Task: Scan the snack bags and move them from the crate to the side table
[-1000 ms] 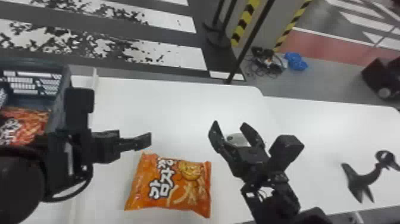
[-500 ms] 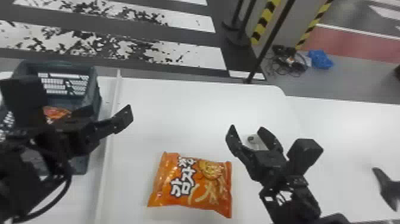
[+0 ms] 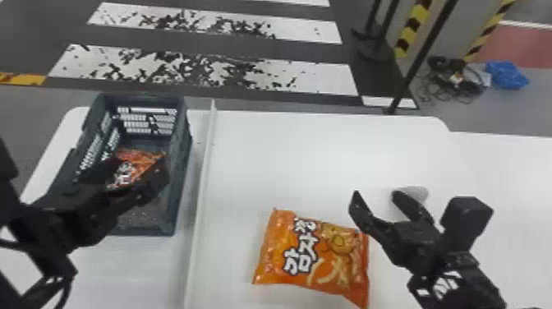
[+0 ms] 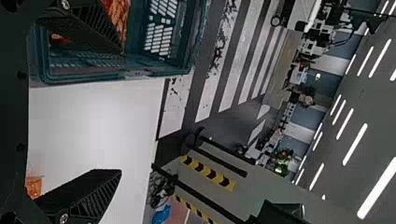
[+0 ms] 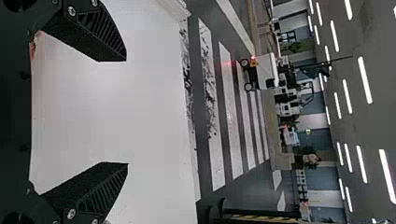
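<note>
Seemingly past the placing stage, the black left gripper hangs wide over the grey plastic crate, likely drawing back from the red-orange snack bag inside; the black right gripper gapes near an orange foil bag on the white table.

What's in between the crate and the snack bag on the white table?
The head view shows a thin white strip between the crate and the snack bag, with bare table on either side.

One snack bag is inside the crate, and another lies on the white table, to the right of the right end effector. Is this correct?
The side is wrong: in the head view, the bag on the table lies left of the right end effector.
</note>
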Controlling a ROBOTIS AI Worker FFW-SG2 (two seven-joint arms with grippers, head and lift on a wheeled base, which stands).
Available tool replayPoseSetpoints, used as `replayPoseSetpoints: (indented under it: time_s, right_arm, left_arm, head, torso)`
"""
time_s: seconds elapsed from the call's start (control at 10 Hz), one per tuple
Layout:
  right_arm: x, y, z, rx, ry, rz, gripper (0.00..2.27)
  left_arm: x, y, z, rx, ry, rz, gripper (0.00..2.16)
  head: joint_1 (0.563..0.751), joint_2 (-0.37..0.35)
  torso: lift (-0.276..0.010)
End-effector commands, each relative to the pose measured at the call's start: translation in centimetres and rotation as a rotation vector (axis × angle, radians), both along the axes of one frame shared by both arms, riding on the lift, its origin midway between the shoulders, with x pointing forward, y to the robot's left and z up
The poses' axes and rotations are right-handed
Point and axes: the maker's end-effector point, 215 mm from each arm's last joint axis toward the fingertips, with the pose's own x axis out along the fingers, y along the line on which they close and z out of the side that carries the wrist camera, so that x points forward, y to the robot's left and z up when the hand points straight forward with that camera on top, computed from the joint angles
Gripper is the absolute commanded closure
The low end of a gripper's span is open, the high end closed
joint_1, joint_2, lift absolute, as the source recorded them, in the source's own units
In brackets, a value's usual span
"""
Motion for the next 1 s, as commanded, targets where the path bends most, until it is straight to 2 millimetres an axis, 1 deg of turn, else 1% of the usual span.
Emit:
replayPoseSetpoints:
  time_s: [0.0,0.1,0.3,0.4,0.5,0.6,0.7,0.8,0.9]
  right_arm:
    - [-1.3,0.9,-0.3,-0.009,0.058,0.027,0.13]
    - [-2.4,1.8,-0.3,-0.015,0.099,0.052,0.13]
    - [-3.6,3.1,0.6,-0.012,0.117,0.079,0.13]
    - [-3.6,3.3,0.9,-0.009,0.113,0.085,0.13]
    - [-3.5,3.6,1.0,-0.003,0.105,0.096,0.13]
    - [-3.2,3.9,1.0,0.008,0.095,0.113,0.13]
    - [-2.8,4.3,0.5,0.013,0.098,0.125,0.13]
    - [-2.5,4.3,0.2,0.013,0.102,0.125,0.13]
    - [-2.3,4.5,0.0,0.016,0.101,0.131,0.13]
  left_arm:
    - [-1.0,2.5,-0.9,0.007,0.024,0.036,0.08]
    - [-1.3,3.8,-1.0,0.012,0.027,0.048,0.08]
    - [-1.7,7.6,-1.3,0.091,0.039,0.079,0.08]
    - [-2.1,9.2,-2.5,0.117,0.063,0.091,0.08]
    - [-2.1,11.1,-3.2,0.149,0.043,0.123,0.08]
    - [-1.5,12.8,-2.7,0.18,-0.027,0.162,0.08]
    - [-0.5,14.3,-1.1,0.215,-0.152,0.212,0.08]
    - [0.2,15.0,1.4,0.233,-0.288,0.258,0.08]
    - [0.4,15.1,2.6,0.238,-0.347,0.281,0.08]
  head:
    - [0.695,-0.075]
    - [0.695,-0.041]
    - [0.695,0.01]
    - [0.695,0.056]
    - [0.695,0.092]
    - [0.695,0.127]
    - [0.695,0.149]
    - [0.695,0.185]
    - [0.695,0.208]
  torso:
    - [-0.087]
    - [-0.087]
    - [-0.087]
    - [-0.087]
    - [-0.087]
    - [-0.087]
    - [-0.087]
    - [-0.087]
    - [-0.087]
